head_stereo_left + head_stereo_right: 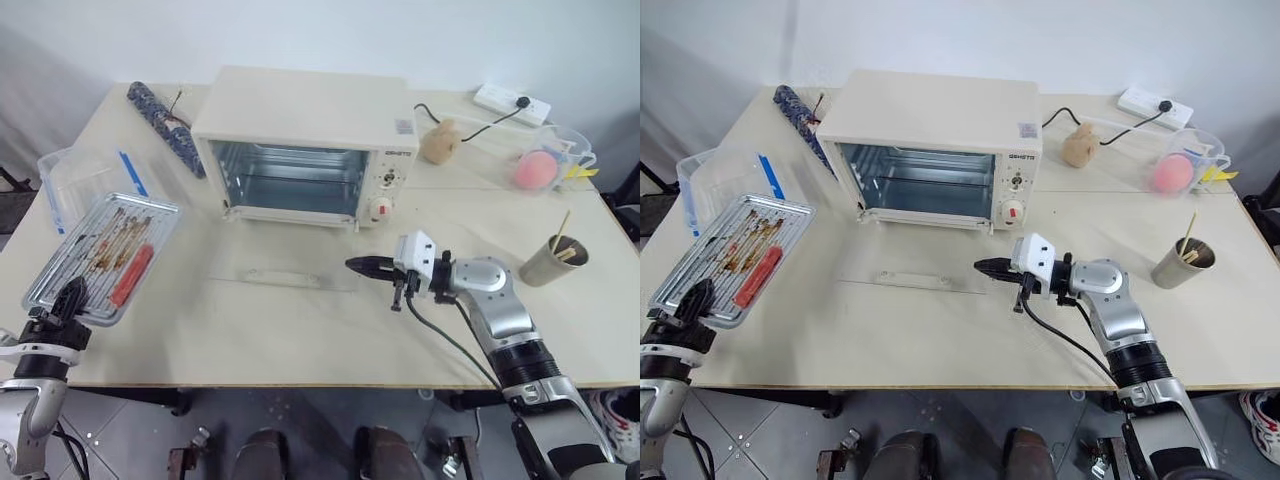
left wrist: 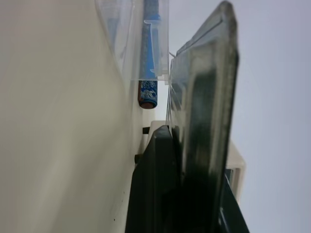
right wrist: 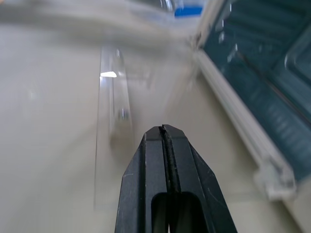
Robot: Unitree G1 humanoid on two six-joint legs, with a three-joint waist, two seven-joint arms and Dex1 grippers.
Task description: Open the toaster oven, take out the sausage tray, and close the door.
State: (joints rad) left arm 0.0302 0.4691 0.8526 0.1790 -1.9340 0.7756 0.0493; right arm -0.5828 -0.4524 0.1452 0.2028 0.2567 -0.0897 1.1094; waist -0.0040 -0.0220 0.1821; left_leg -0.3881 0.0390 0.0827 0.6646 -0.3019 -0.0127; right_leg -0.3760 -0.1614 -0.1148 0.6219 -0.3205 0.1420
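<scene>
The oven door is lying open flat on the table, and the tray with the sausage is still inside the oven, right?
Not quite. The oven door does lie open, but the tray is out of the oven, held at the table's edge by the left fingers. The right eye view shows it.

A robot test lab staged as a kitchen counter

Pale plain tables (image 1: 300, 340) are pushed together before a draped grey backdrop (image 1: 60, 50). A toaster oven (image 1: 310, 140) sits at centre; a white power strip (image 1: 512, 101) lies at 1 o'clock, its black cable trailing across the top. The bare tiled floor (image 1: 130, 430) and the scattered props suit a lab, not a home.
</scene>
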